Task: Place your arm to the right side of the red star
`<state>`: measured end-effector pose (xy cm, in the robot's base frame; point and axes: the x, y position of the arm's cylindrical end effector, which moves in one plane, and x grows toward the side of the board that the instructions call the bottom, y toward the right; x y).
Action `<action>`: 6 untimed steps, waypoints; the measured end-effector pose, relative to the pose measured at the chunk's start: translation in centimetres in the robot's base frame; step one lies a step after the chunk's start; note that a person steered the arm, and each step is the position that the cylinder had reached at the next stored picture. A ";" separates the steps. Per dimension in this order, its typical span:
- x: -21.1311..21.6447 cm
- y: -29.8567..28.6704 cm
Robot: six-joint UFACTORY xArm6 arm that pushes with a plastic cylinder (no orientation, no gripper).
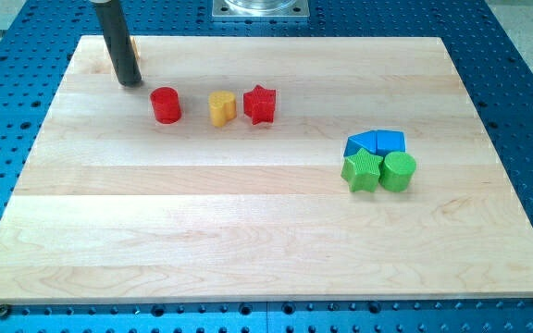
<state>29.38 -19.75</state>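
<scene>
The red star (260, 104) lies on the wooden board (248, 231) in the upper middle. A yellow heart-like block (222, 107) touches or nearly touches its left side. A red cylinder (166, 105) stands further left. My tip (130, 81) rests on the board at the upper left, up and left of the red cylinder and far to the left of the red star. The dark rod rises from it out of the view's top.
At the right, a blue block (363, 143) and a blue block (390, 141) sit together above a green star (362, 171) and a green cylinder (398, 171). An orange block (132, 48) is mostly hidden behind the rod. A metal mount (260, 8) is at the top.
</scene>
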 end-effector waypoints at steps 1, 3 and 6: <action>2.8 4.2; 2.2 8.9; 7.7 32.7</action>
